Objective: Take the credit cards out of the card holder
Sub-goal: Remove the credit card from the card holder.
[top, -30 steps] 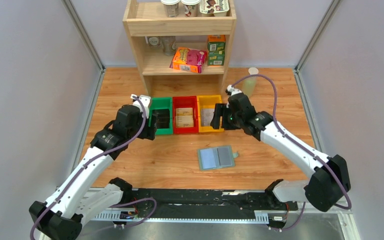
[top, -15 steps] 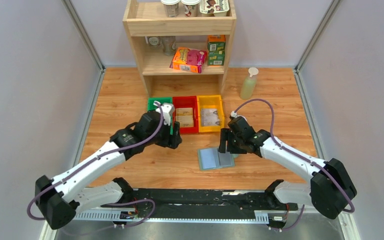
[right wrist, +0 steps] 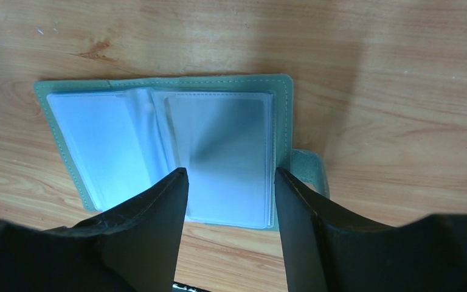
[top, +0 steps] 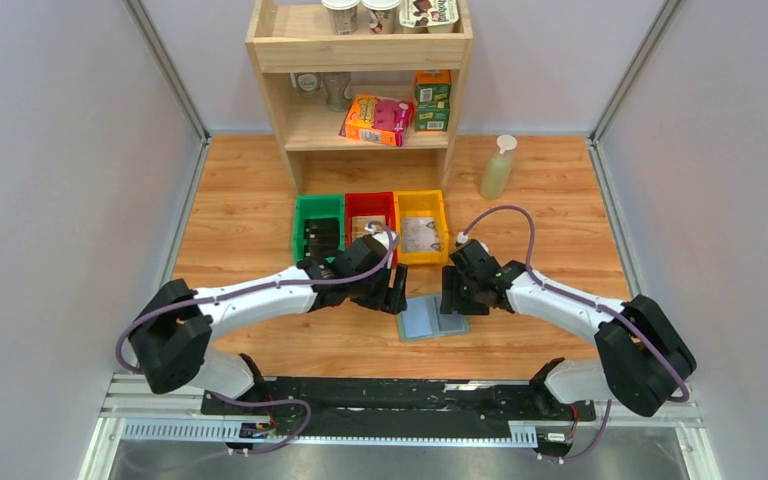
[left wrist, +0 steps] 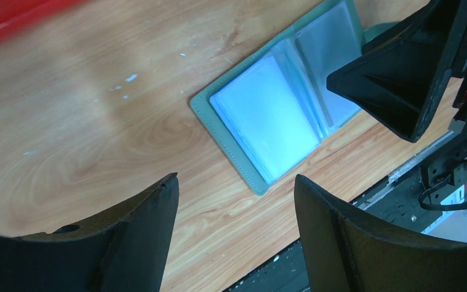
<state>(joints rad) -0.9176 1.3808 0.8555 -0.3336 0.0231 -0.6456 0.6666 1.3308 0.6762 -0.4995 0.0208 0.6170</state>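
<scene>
The holder [top: 434, 316] lies flat and spread open on the table [top: 240, 180], near the middle, just on the near side of three bins. Its tab [right wrist: 307, 170] sticks out at the right edge.

Both wrist views show its pale sleeves facing up. The left page looks clear and bare. The right page has a greyish cast, and I cannot tell whether that is a card inside or only shadow. No card stands out of any slot.

The left gripper [left wrist: 236, 179] hangs just left of the holder with its jaws wide apart and nothing between them. The right gripper [right wrist: 230, 173] hovers over the right page, also parted and empty, with one finger over the fold and the other near the holder's right edge.

The bins sit in a row:
- The green bin [top: 301, 225], on the left, holds a dark piece [top: 322, 238].
- The red bin [top: 370, 197], in the middle, holds a tan flat piece [top: 363, 226], partly hidden by the left arm.
- The yellow bin [top: 421, 196], on the right, holds a pale grey flat piece [top: 419, 235].

These may well be cards already taken out — if so, most of the work is done. What seems left is to check the right page and pull out any card in it. No grip is made yet.
</scene>
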